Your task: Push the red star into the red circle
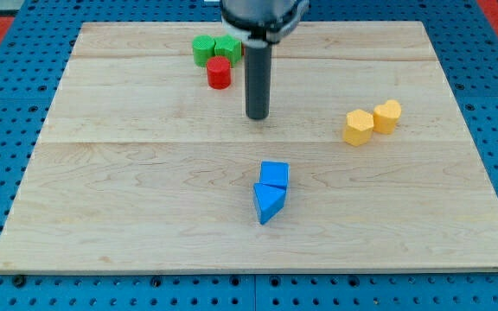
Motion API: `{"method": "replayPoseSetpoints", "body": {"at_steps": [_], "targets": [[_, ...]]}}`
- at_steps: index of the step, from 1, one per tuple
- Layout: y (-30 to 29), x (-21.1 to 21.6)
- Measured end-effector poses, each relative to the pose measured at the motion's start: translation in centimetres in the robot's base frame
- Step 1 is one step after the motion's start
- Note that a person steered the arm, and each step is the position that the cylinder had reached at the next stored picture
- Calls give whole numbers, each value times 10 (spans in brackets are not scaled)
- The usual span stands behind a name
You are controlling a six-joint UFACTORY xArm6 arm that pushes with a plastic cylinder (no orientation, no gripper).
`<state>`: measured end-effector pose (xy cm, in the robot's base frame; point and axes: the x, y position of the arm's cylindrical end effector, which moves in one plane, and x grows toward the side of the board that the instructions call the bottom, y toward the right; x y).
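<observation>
The red circle point(219, 72), a short red cylinder, stands near the view's top, left of centre, on the wooden board point(128, 190). It touches two green blocks point(203, 49) point(227, 47) just above it. My tip point(257, 117) rests on the board to the right of and below the red circle, about a block's width away from it. The rod rises from the tip to the arm's grey mount at the view's top edge. The red star does not show clearly; it may be hidden behind the rod, next to the right green block.
A yellow hexagon-like block point(359, 127) and a second yellow block point(387, 115) touch each other at the view's right. A blue cube point(275, 174) and a blue triangle-like block point(267, 203) touch below centre. Blue pegboard surrounds the board.
</observation>
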<state>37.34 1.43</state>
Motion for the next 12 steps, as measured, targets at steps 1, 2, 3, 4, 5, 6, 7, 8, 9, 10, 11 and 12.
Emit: {"method": "replayPoseSetpoints", "body": {"at_steps": [1,2,3,4,5,6,7,8,9,10,11,12], "targets": [[48,-60],[84,-129],[39,-167],[-44,-173],[-113,-172],[-115,-148],[-89,-140],[-67,-142],[-57,-146],[-45,-135],[-25,-151],[-17,-171]]}}
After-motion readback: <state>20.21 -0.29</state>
